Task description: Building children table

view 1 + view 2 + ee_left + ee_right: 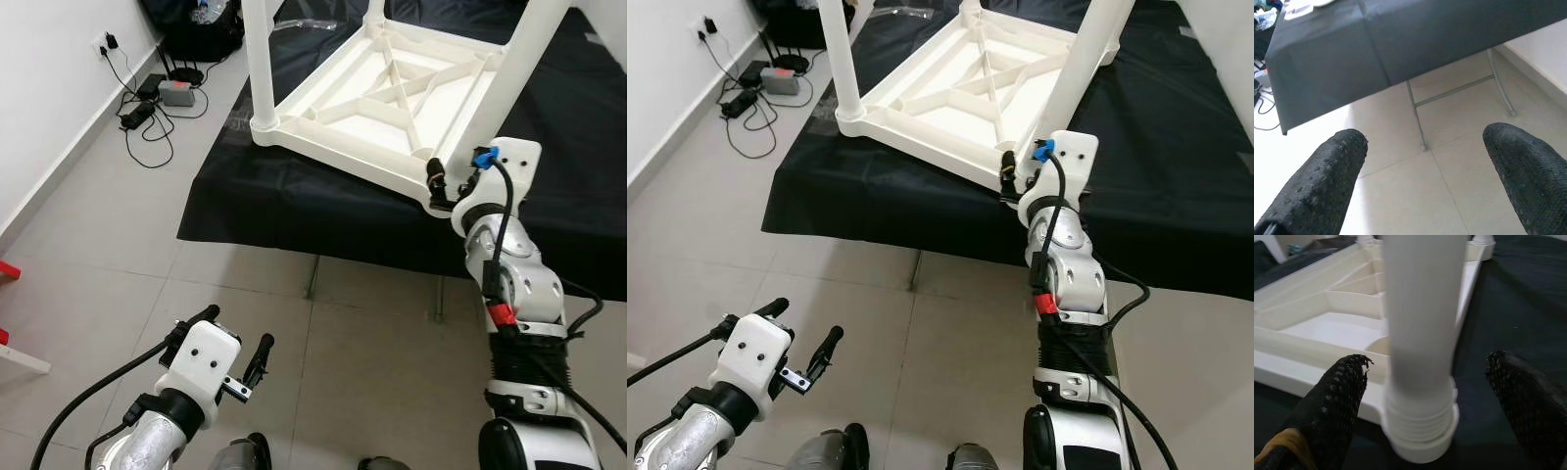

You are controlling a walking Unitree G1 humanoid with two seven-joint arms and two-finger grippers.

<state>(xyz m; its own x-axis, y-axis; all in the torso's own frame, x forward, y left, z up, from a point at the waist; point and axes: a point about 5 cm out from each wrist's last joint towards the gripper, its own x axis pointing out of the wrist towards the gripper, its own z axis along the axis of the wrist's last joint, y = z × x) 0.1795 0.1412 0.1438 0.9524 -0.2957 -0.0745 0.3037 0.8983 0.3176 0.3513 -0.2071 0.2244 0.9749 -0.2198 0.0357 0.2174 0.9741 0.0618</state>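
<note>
An upside-down white plastic children's table lies on a black-covered table, with white legs standing up from its corners. My right gripper is at the near right corner. It is open, with one finger on each side of the base of that corner's leg, whose threaded end sits in the corner socket. Neither finger visibly touches the leg. Another leg stands at the near left corner. My left gripper hangs low over the tiled floor, open and holding nothing.
The black table's metal leg frame stands on the floor ahead of my left gripper. A router, power strip and loose cables lie by the left wall. A red and white object pokes in at the far left edge.
</note>
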